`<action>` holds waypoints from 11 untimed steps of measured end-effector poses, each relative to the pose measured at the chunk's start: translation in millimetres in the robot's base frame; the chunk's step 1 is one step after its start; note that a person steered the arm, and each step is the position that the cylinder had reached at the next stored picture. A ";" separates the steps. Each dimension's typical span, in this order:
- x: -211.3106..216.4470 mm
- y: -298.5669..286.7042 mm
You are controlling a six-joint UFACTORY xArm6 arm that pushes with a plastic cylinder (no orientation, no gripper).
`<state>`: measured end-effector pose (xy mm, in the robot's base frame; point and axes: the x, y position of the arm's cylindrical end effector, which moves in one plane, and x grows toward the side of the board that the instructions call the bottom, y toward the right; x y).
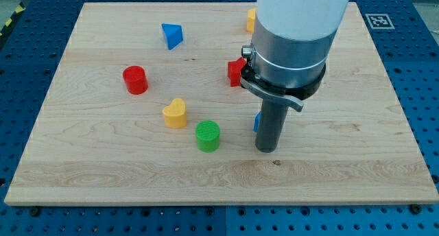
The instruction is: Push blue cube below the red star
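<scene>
The red star [235, 72] lies right of the board's middle, partly hidden by the arm's body. Only a thin sliver of the blue cube [256, 122] shows at the left side of the dark rod, below the star. My tip [267, 149] rests on the board right beside that sliver, at its lower right, and the rod covers most of the cube.
A blue triangular block [172, 36] lies at the top left. A red cylinder [135, 79], a yellow heart [175, 114] and a green cylinder [207, 136] lie left of my tip. An orange block [251, 20] peeks out by the arm at the top. The wooden board [357, 126] sits on a blue perforated table.
</scene>
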<state>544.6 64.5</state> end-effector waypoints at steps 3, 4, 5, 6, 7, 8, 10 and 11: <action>-12.5 51.4; -12.5 25.1; -19.5 -18.8; -30.8 -43.3; -32.5 -41.8; -33.4 -21.6; -48.1 9.3; -52.7 0.3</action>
